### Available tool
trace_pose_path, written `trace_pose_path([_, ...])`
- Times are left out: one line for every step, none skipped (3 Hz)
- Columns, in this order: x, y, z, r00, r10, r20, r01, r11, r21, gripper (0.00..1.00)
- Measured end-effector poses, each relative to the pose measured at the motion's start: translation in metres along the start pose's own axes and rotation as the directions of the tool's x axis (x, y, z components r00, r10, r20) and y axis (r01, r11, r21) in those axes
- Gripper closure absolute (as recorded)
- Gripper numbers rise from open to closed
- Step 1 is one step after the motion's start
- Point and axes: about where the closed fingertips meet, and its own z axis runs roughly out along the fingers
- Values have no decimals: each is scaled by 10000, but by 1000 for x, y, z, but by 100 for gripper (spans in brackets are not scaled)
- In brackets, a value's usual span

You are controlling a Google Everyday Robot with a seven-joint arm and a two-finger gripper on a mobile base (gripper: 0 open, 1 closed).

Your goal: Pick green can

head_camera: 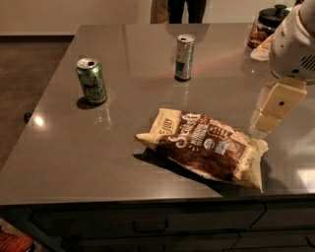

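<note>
Two cans stand on the bench (74, 162), and the one wanted is the green can (91, 81), upright near the left edge with its silver top catching the light. The taller silver-and-blue can (184, 57) stands well apart from it, farther back and toward the middle. A brown-and-cream snack bag (204, 147) lies flat near the front edge, between the green can and the arm.

The claw (273, 109) hangs over the right side of the bench, just beyond the bag's right end and well apart from the green can. It has hold of nothing, and it is fully open. I would say the job is at its very start: the reach has not been made. The next move calls for a long sweep leftward, passing above or behind the bag, then lining up on the can's body without nudging it toward the edge.

The bench top is smooth, grey and glossy, with drawer fronts (147, 224) below. A dark-lidded jar (268, 24) sits at the far right corner, someone's legs (186, 10) show beyond the far edge, and dark carpet (29, 64) lies to the left.
</note>
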Motion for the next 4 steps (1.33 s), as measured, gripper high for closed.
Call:
trace_pose_path([-28,-12,19,9980,147,621,-138,9998,-154,0])
trace_pose_path([-65,-24,44,9865,460,1574,-400,9983,-413,0])
trace_pose_path([-109,-30,71,9588,881,2700,-685,9943,-813,0])
trace_pose_path([-185,-29,112,9073,1390,3969,-839,9846,-1532,0])
